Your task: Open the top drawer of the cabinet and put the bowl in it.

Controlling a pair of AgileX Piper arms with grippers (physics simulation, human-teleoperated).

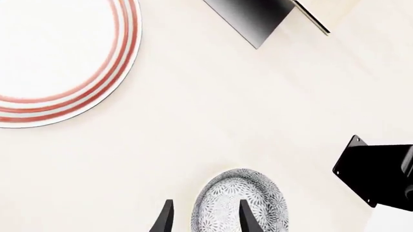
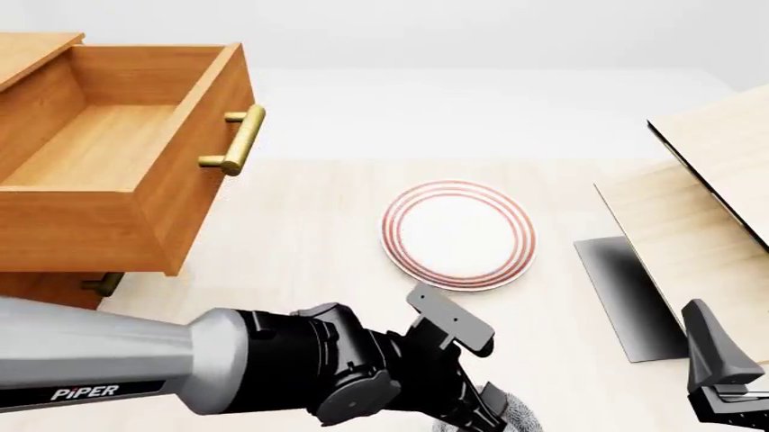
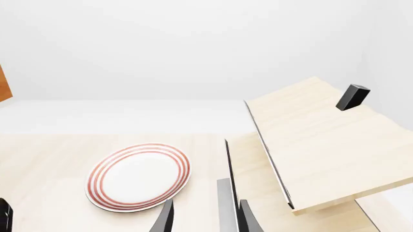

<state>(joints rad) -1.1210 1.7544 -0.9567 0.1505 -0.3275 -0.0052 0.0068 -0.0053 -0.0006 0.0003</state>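
Bowl [image 1: 240, 200] sits on the desk [image 1: 213, 121] at the near edge, its rim between the spread fingers of the left pincer [image 1: 205, 216], not yet clamped. Top drawer [image 2: 114, 148] stands open, far left. Right pincer [image 3: 205, 217] released, empty, well apart

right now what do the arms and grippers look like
The left arm has a smooth silver-grey link marked PiPER in white, then black joint housings and a black bracket plate near the wrist. The left gripper has thin, black, tapered fingers. The right gripper is black too.
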